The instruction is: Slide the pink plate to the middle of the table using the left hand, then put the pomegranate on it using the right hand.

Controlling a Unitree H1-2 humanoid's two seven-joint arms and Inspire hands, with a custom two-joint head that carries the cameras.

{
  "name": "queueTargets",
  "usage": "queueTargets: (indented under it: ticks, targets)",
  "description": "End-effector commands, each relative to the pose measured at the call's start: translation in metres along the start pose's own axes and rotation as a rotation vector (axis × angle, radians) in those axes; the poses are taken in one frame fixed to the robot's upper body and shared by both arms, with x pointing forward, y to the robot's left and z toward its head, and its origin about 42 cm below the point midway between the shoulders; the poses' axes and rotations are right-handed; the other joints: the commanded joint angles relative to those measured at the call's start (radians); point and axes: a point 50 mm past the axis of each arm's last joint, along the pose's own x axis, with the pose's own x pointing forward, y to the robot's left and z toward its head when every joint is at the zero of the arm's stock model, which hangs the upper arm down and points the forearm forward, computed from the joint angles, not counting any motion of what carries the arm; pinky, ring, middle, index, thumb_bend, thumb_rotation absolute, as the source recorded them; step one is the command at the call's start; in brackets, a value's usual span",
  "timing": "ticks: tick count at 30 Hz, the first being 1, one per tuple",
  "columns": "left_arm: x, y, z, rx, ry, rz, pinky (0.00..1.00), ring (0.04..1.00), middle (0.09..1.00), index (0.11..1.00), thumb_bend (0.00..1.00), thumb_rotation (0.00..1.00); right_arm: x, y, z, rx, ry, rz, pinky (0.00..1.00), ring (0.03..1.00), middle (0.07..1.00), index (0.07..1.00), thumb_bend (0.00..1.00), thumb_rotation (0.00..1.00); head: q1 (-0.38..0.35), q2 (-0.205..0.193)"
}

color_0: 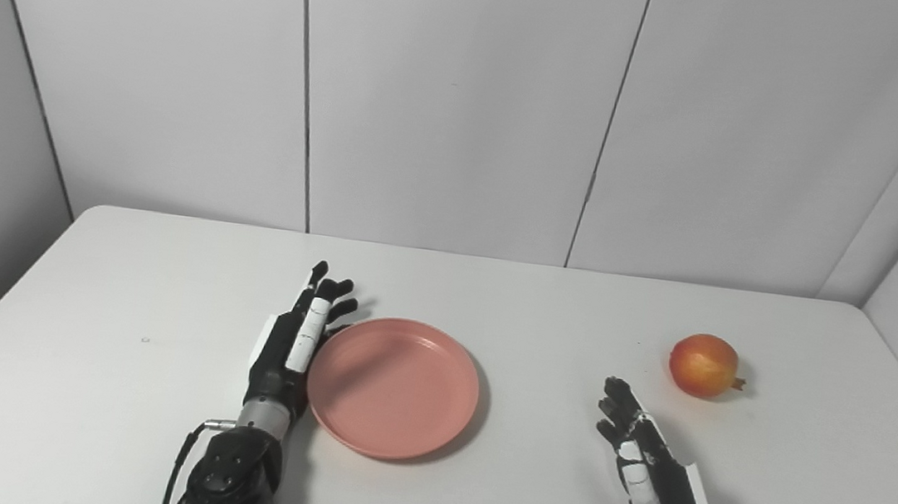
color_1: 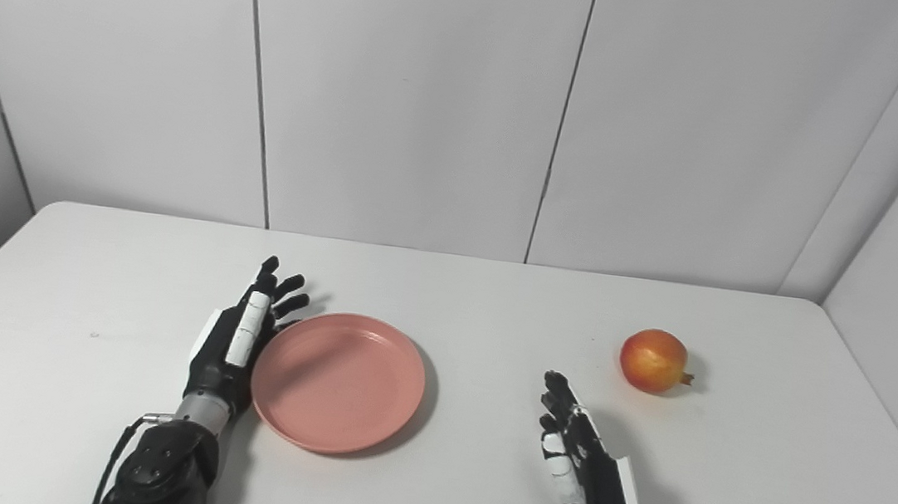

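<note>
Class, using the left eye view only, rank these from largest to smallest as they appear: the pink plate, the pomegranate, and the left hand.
1. pink plate, clearly the largest.
2. left hand, long but narrower than the plate.
3. pomegranate, the smallest, though it lies a little farther from the camera.

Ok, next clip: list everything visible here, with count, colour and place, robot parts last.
Round pink plastic plate: one, pink, near the table's middle, empty.
Red-yellow pomegranate: one, on the table's right side, apart from the plate.
White table: one, white, fills the foreground.
Grey panelled wall: behind the table.
Left hand: one, black and white, open, against the plate's left rim.
Right hand: one, black and white, open, short of the pomegranate.
</note>
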Motion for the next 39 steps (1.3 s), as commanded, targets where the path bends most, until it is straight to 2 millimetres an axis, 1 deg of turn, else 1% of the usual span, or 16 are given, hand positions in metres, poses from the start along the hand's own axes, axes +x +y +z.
queueTargets:
  ticks: [1,2,8,12,13,15,19,21,25,29,31,33,35,36,38,39]
  targets:
    - [-0.003,-0.008,0.000,-0.023,0.000,-0.030,0.70,0.848,0.894,1.000,0.91,0.88,-0.013,0.014,-0.017,0.036,0.071,-0.010,0.91,0.923,0.927,0.880,0.77,0.86,-0.019,0.004]
    - [-0.003,-0.008,0.000,-0.026,0.000,-0.034,0.69,0.847,0.895,1.000,0.91,0.88,-0.013,0.016,-0.016,0.037,0.070,-0.010,0.91,0.923,0.928,0.879,0.77,0.86,-0.038,0.009]
    - [-0.006,-0.013,-0.001,-0.012,0.002,-0.055,0.71,0.850,0.903,1.000,0.96,0.88,-0.011,0.022,-0.016,0.029,0.072,-0.015,0.91,0.920,0.926,0.871,0.79,0.87,-0.073,0.015]
    - [-0.009,-0.018,-0.003,0.000,0.003,-0.064,0.69,0.836,0.890,1.000,0.95,0.88,-0.010,0.024,-0.015,0.027,0.070,-0.016,0.91,0.921,0.924,0.867,0.79,0.87,-0.079,0.016]
    - [-0.010,-0.018,-0.004,0.000,0.004,-0.066,0.69,0.836,0.889,1.000,0.95,0.88,-0.010,0.024,-0.015,0.027,0.070,-0.016,0.91,0.921,0.924,0.867,0.78,0.87,-0.097,0.015]
    - [-0.011,-0.019,-0.006,-0.002,0.008,-0.067,0.68,0.833,0.885,1.000,0.96,0.88,-0.011,0.024,-0.015,0.029,0.071,-0.016,0.92,0.923,0.926,0.869,0.79,0.88,-0.105,0.013]
    - [-0.012,-0.020,-0.008,-0.002,0.009,-0.068,0.69,0.834,0.884,1.000,0.95,0.88,-0.012,0.021,-0.016,0.033,0.073,-0.021,0.92,0.926,0.927,0.868,0.79,0.87,-0.101,0.010]
    - [-0.013,-0.021,-0.009,-0.003,0.007,-0.066,0.69,0.833,0.882,1.000,0.92,0.89,-0.013,0.019,-0.017,0.032,0.073,-0.023,0.92,0.926,0.928,0.868,0.79,0.87,-0.097,0.006]
    - [-0.013,-0.023,-0.009,-0.002,0.005,-0.060,0.69,0.831,0.879,1.000,0.92,0.90,-0.015,0.015,-0.017,0.019,0.065,-0.028,0.91,0.908,0.922,0.864,0.81,0.86,-0.085,0.004]
    - [-0.013,-0.023,-0.008,-0.011,0.002,-0.057,0.70,0.840,0.887,1.000,0.92,0.90,-0.013,0.010,-0.003,-0.089,0.024,-0.029,0.87,0.864,0.901,0.861,0.79,0.86,-0.085,0.000]
    - [-0.012,-0.023,-0.008,-0.020,0.003,-0.057,0.70,0.841,0.888,1.000,0.91,0.90,-0.011,0.007,0.008,-0.170,-0.001,-0.038,0.81,0.827,0.873,0.857,0.76,0.84,-0.085,0.000]
    - [-0.011,-0.023,-0.008,-0.028,0.004,-0.060,0.70,0.843,0.890,1.000,0.91,0.89,-0.007,0.002,0.021,-0.255,-0.035,-0.046,0.77,0.808,0.847,0.856,0.75,0.82,-0.095,-0.004]
    - [-0.010,-0.023,-0.008,-0.032,0.005,-0.062,0.69,0.840,0.886,1.000,0.90,0.89,0.000,-0.004,0.033,-0.347,-0.065,-0.051,0.74,0.797,0.819,0.858,0.72,0.82,-0.097,-0.008]
    - [-0.010,-0.023,-0.008,-0.033,0.005,-0.062,0.69,0.838,0.886,1.000,0.92,0.88,0.004,-0.008,0.040,-0.402,-0.075,-0.051,0.77,0.797,0.814,0.859,0.73,0.83,-0.097,-0.012]
    - [-0.010,-0.023,-0.008,-0.030,0.005,-0.062,0.68,0.836,0.884,1.000,0.93,0.88,0.016,-0.017,0.056,-0.537,-0.100,-0.044,0.77,0.797,0.812,0.860,0.73,0.85,-0.098,-0.015]
    - [-0.010,-0.023,-0.009,-0.028,0.005,-0.061,0.67,0.833,0.883,1.000,0.93,0.88,0.020,-0.020,0.062,-0.590,-0.111,-0.042,0.74,0.792,0.815,0.860,0.73,0.84,-0.098,-0.015]
